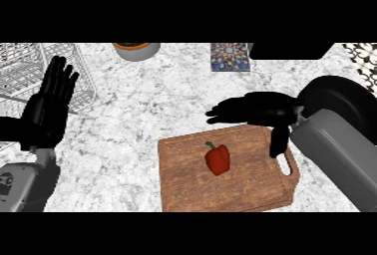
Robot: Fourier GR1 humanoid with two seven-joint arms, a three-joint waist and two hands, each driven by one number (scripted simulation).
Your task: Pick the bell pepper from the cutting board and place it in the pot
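Note:
A red bell pepper point(217, 159) with a green stem lies near the middle of the wooden cutting board point(243, 191). My right hand point(254, 110) hovers over the board's far edge, above and to the right of the pepper, its fingers relaxed and holding nothing. The black pot point(342, 97) sits at the right, partly hidden behind my right forearm. At the left edge my left hand point(48, 107) rests open, fingers pointing up.
A white wire rack point(29, 69) stands at the far left behind the left hand. A small bowl point(136, 50) and a patterned box point(230, 56) sit along the counter's far edge. A dark object point(290, 51) lies beside the box.

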